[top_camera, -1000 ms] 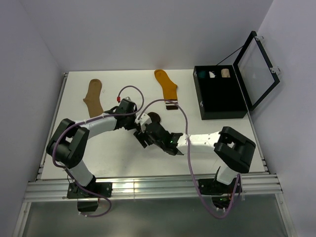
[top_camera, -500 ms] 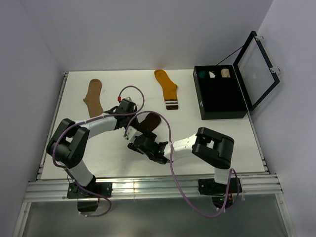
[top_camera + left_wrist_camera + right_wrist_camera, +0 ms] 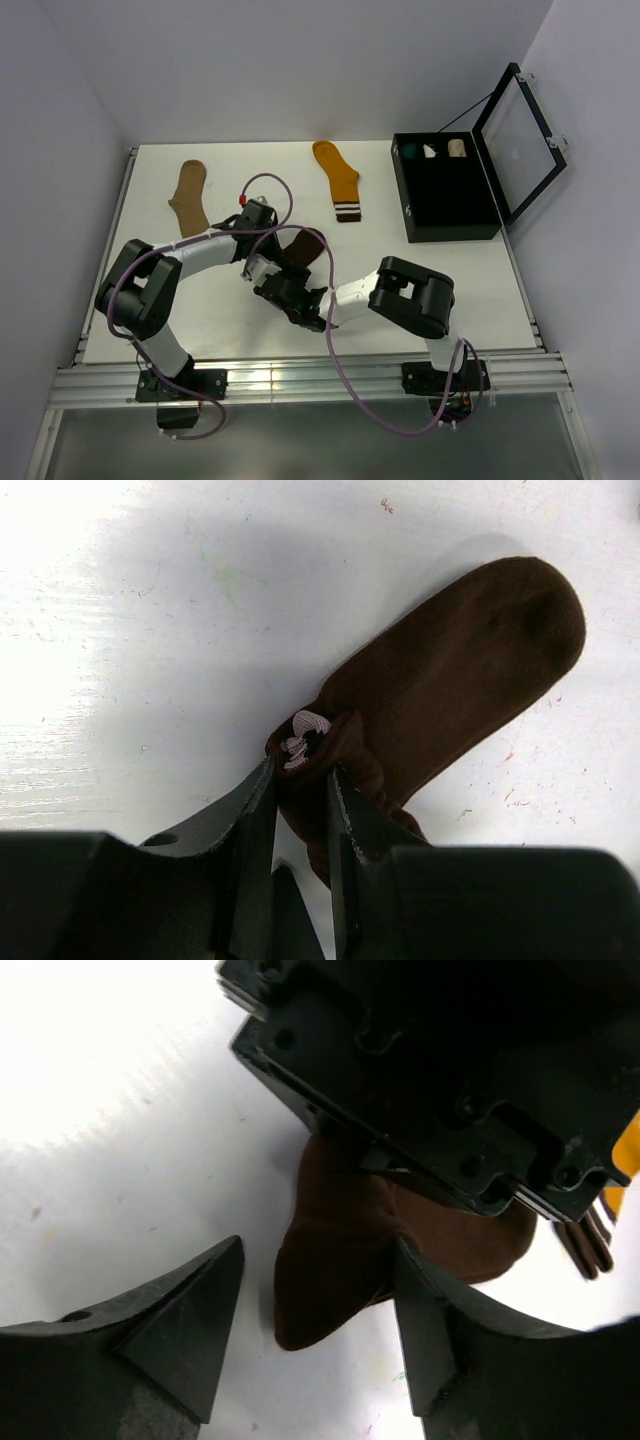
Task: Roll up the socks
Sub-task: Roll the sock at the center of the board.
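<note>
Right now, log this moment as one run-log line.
task: roll socks | left hand: shut on brown sock cuff | right hand: open over it | tan sock, mustard sock: flat, unrolled

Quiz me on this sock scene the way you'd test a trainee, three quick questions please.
1. True or false: the left pincer is clamped on the dark brown sock.
2. Pick one: of the tan sock, the mustard-orange sock and the dark brown sock, which lies farthest from the black box?
3. Fill in: the right pincer, beside the dark brown sock, is ___ (open or shut).

Key: 1 true; 2 tan sock; 3 open.
</note>
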`<action>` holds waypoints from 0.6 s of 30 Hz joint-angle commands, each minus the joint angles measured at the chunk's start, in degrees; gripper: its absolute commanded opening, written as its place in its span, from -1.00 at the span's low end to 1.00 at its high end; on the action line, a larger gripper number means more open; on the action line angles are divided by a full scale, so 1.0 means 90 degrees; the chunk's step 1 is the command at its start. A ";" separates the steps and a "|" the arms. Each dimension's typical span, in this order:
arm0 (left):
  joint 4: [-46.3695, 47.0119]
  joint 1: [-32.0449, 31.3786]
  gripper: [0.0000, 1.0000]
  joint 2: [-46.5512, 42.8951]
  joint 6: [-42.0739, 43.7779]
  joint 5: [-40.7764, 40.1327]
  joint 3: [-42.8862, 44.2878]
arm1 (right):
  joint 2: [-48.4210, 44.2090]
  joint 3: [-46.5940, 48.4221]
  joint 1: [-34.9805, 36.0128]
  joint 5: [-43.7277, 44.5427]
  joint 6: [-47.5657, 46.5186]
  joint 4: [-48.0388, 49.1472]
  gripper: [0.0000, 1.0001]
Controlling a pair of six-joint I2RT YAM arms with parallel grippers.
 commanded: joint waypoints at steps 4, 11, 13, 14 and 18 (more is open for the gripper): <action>-0.0419 -0.0078 -0.42 0.0134 0.0224 0.0271 0.0092 | 0.0504 0.0104 -0.0010 0.0408 -0.0055 -0.0292 0.12; -0.0438 -0.0078 -0.40 0.0075 0.0224 0.0281 0.0121 | 0.0378 -0.0071 -0.0117 0.0224 0.0286 -0.0624 -0.87; -0.0409 -0.0078 -0.35 -0.0002 0.0195 0.0310 0.0111 | 0.0212 -0.0120 -0.0166 -0.0136 0.0365 -0.0711 -1.00; -0.0409 -0.0078 -0.32 -0.0032 0.0175 0.0320 0.0121 | 0.0144 -0.0140 -0.0186 -0.0274 0.0452 -0.0770 -1.00; -0.0399 -0.0078 0.00 -0.0227 0.0107 0.0213 0.0131 | -0.0207 -0.0140 -0.0322 -0.1239 0.0755 -0.1131 -1.00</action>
